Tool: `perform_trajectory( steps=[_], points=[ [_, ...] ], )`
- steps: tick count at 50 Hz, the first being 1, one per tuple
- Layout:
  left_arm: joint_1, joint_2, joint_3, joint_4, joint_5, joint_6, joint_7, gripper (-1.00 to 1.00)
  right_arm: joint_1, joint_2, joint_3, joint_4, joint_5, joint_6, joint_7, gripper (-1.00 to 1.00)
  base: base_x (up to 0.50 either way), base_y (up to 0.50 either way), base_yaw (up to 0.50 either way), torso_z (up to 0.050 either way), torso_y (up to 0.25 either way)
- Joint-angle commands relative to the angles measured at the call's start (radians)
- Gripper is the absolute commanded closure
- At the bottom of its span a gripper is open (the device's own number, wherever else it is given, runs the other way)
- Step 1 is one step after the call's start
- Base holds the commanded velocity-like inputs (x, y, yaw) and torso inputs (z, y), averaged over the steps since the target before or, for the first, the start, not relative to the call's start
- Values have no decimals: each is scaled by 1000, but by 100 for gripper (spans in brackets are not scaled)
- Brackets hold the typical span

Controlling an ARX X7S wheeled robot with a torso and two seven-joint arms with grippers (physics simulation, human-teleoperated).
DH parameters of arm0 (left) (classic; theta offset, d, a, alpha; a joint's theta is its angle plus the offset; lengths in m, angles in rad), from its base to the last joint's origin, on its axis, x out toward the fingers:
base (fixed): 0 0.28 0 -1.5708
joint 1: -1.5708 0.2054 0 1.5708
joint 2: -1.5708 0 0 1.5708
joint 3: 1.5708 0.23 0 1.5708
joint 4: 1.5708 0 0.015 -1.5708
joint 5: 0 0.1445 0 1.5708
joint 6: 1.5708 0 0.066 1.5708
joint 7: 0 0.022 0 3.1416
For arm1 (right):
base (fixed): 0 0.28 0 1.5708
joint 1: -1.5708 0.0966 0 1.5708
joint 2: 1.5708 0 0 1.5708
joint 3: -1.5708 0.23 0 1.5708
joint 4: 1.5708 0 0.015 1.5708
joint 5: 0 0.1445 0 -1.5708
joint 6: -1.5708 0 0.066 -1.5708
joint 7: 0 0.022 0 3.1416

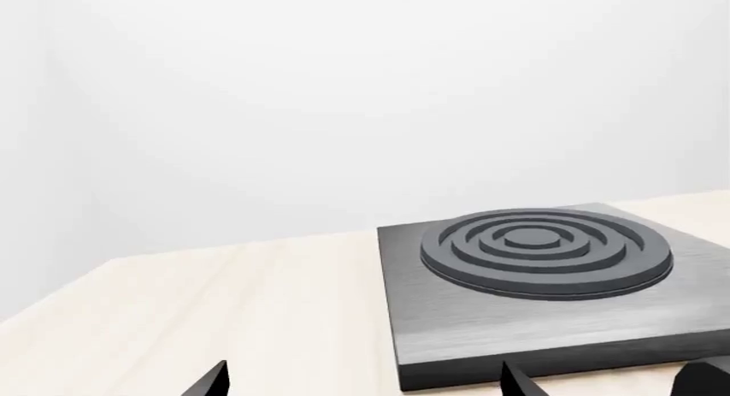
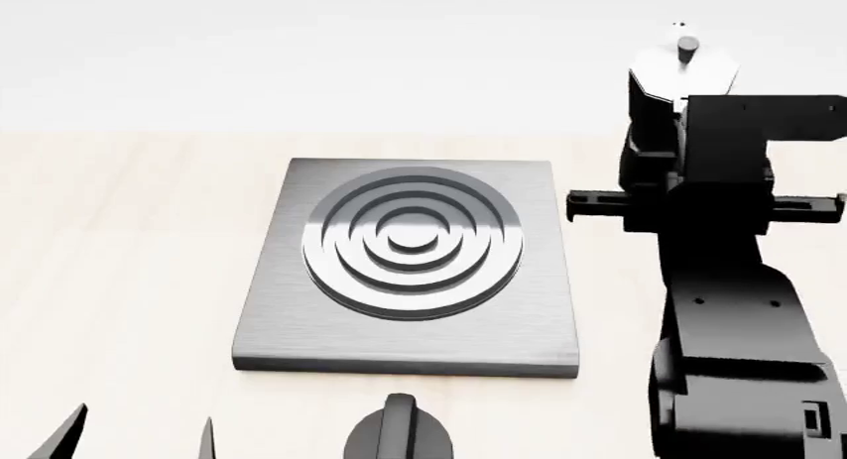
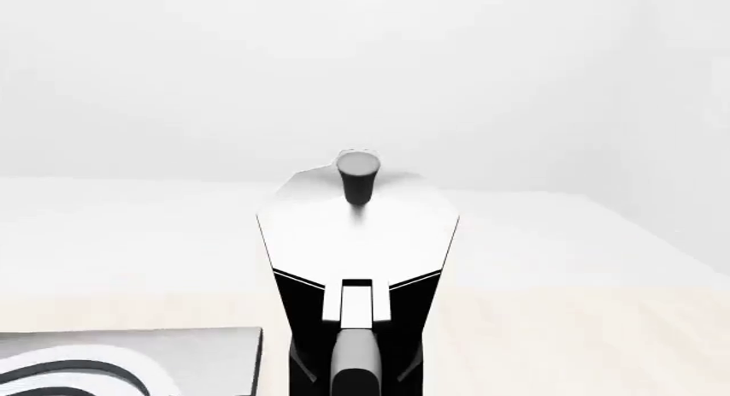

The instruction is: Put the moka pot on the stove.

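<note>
The stove (image 2: 411,310) is a square grey plate with a ring burner, lying in the middle of the pale wooden table. To its right, at the far side, the moka pot (image 2: 681,72) stands upright, black with a silver lid and a black knob. In the right wrist view the moka pot (image 3: 356,242) fills the middle, its handle pointing at the camera. My right gripper (image 3: 356,381) is closed in on that handle, its fingers lost against the black body. My left gripper (image 1: 365,386) hangs open and empty in front of the stove (image 1: 548,328), near the table's front left.
A short black knob (image 2: 397,434) sits in front of the stove's near edge. My right arm (image 2: 728,310) covers the table to the right of the stove. Pale tabletop (image 2: 119,281) stretches to the stove's left, and a white wall lies behind.
</note>
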Motion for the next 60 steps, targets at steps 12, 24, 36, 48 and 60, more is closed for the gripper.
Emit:
perform_trajectory(
  steps=[12, 24, 36, 48, 60],
  points=[
    [-1, -1, 3, -3, 2, 7, -9, -100, 232, -99, -139, 222, -61, -100, -27, 100, 0, 0, 0, 0, 1],
    [-1, -2, 3, -2, 1, 6, -16, -100, 301, -144, -117, 367, -8, -170, -51, 100, 0, 0, 0, 0, 1],
    [-2, -3, 6, -4, -2, 11, -14, -100, 439, -198, -103, 709, 28, -343, -62, 100, 0, 0, 0, 0, 2],
    [-3, -5, 9, -6, -4, 16, -13, -100, 486, -224, -121, 864, 102, -386, -56, 100, 0, 0, 0, 0, 1],
    [-4, -7, 12, -4, -8, 12, -14, -100, 495, -224, -415, 864, 403, -377, -15, 100, 0, 0, 0, 0, 1]
  ],
)
